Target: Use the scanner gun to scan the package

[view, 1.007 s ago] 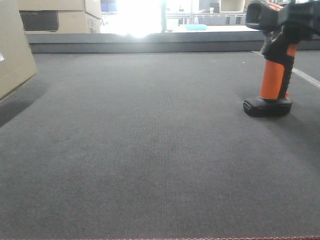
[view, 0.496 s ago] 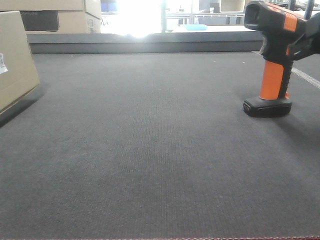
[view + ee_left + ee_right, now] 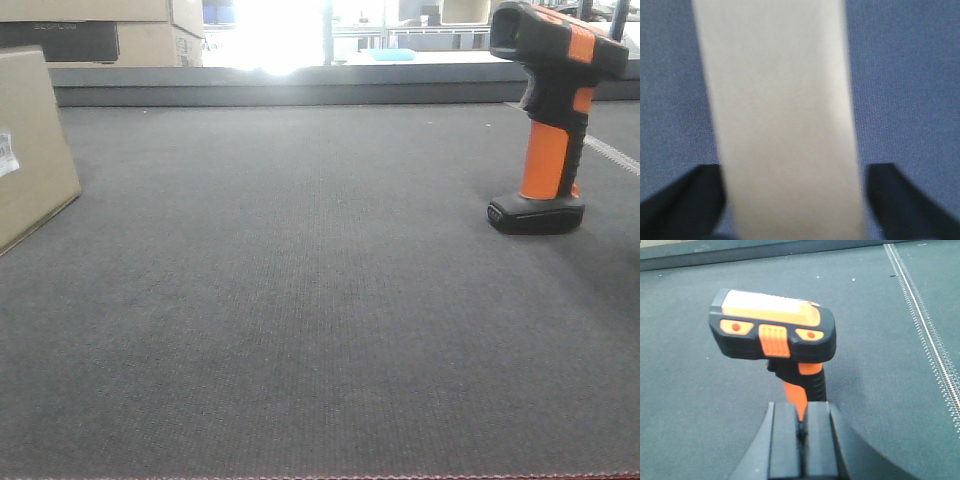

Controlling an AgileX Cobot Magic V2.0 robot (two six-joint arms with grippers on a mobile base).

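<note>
The package, a tan cardboard box with a small white label, rests on the dark mat at the far left edge. In the left wrist view it fills the gap between the dark fingers of my left gripper, which close on its two sides. The scanner gun stands upright on its black foot at the right. My right gripper is shut and empty, just on the near side of the scanner and apart from it. It does not show in the front view.
Cartons with a black printed panel stand at the back left behind a low grey ledge. A pale seam strip runs along the mat to the right of the scanner.
The right gripper has let go of the scanner's head and drawn back out of the front view. The package has come down from a tilted, raised pose onto the mat.
</note>
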